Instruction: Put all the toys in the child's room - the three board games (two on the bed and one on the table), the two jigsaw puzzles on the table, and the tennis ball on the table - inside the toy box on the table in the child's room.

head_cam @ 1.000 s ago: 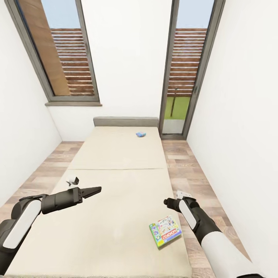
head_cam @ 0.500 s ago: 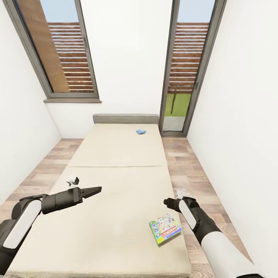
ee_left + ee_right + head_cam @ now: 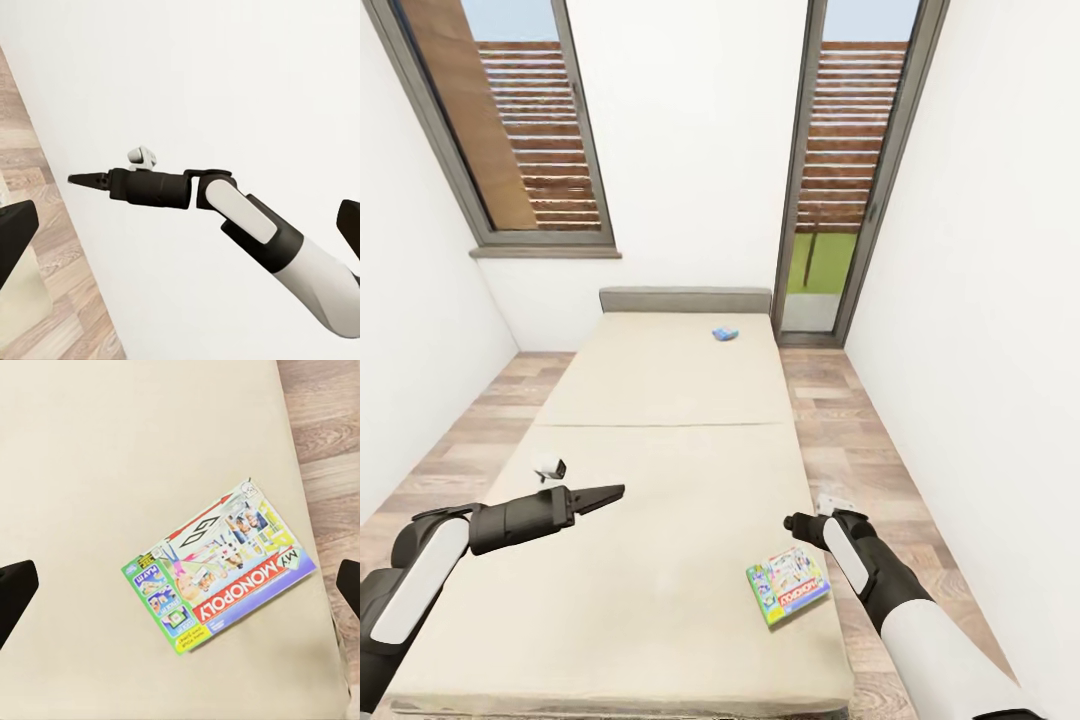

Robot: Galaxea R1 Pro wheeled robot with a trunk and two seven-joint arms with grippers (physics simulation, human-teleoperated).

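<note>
The right gripper, fingers spread wide, hangs above the flat green-white Monopoly box near the cream mattress edge, positioned for descent; the left gripper is wide open.

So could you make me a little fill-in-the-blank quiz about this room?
1. The green-white Monopoly board game box lies flat on the cream ____.
2. The small blue box lies near the bed's grey ____.
3. The floor beside the bed is made of ____ planks.

Missing words: bed; headboard; wood
</note>
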